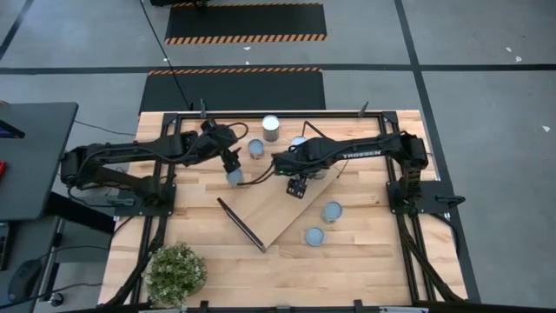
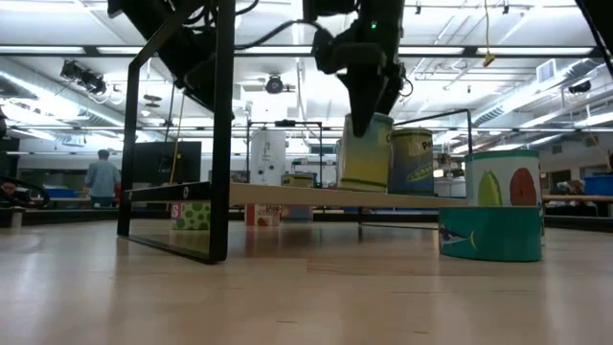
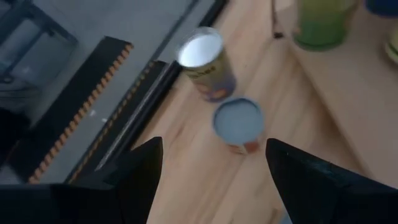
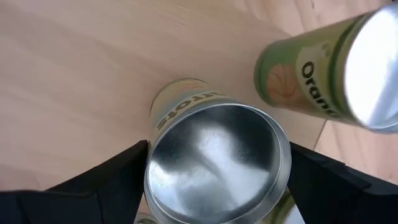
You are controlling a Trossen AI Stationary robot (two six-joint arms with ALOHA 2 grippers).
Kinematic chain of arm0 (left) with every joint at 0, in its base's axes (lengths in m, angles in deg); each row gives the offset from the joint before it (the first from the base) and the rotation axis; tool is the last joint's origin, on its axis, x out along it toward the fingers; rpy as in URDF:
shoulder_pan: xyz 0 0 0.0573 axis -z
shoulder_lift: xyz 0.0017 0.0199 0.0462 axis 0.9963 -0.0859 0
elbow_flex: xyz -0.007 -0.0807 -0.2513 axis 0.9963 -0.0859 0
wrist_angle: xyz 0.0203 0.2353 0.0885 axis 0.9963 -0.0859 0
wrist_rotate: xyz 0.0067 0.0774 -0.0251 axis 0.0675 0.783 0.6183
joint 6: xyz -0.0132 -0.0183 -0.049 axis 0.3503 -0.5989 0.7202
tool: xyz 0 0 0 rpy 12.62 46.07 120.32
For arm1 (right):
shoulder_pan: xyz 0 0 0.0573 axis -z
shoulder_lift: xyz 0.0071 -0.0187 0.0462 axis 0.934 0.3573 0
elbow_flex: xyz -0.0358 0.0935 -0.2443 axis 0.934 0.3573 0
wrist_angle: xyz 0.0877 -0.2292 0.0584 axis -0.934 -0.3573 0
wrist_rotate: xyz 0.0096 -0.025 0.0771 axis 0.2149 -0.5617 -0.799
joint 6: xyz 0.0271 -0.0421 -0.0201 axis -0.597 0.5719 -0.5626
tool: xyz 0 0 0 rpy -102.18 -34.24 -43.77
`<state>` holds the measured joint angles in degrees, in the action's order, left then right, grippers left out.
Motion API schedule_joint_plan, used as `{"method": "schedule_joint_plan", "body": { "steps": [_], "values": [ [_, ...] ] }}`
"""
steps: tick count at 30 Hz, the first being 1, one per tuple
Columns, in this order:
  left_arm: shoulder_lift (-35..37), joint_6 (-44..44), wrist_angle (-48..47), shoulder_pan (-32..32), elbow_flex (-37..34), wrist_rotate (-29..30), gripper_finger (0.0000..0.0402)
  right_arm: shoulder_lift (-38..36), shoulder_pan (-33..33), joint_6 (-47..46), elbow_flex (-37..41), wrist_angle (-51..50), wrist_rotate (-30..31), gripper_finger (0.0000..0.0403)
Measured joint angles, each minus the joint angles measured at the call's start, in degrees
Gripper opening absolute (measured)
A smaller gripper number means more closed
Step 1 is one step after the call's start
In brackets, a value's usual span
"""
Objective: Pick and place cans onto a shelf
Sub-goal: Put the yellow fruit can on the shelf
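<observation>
The shelf (image 1: 291,204) is a light-wood board with black end frames, lying aslant mid-table. My right gripper (image 1: 297,185) is over it, shut on a yellow-green can (image 2: 365,158) with a silvery top (image 4: 217,158). A second can (image 2: 414,161), green with an orange label (image 4: 298,74), stands on the board beside it. My left gripper (image 1: 230,163) is open and empty (image 3: 214,149) by a can (image 1: 234,176) at the shelf's far-left side. Two cans (image 1: 256,148) (image 1: 271,129) stand on the table beyond it. Two more (image 1: 332,211) (image 1: 314,236) stand near the shelf's right side. My right gripper pinches the can between its two fingers at the upper side wall, just under the rim (image 4: 151,171). The fingers (image 2: 369,101) come from above, pointing down. The can is upright with its bottom at the shelf board (image 2: 365,189); whether it rests there or hangs just above I cannot tell.
A potted plant (image 1: 176,272) stands at the table's near-left corner. A teal can (image 2: 493,206) stands on the table in the low view's foreground. The shelf's black frame (image 2: 215,144) rises at its left end. A person (image 2: 100,177) stands far back in the room.
</observation>
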<state>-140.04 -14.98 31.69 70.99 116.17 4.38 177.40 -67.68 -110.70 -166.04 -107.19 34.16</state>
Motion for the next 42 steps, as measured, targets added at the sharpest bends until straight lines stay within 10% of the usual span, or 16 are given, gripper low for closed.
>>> {"method": "schedule_joint_plan", "body": {
  "steps": [21,42],
  "values": [
    [0.1,-7.6,2.4,0.2,0.0,1.1,0.029,1.9,0.6,-4.1,0.0,0.0,-5.6,0.0392],
    [0.1,-4.4,3.4,0.2,0.0,-8.1,0.029,0.9,-1.9,-0.3,-7.6,-5.2,3.3,0.0394]
  ]
}}
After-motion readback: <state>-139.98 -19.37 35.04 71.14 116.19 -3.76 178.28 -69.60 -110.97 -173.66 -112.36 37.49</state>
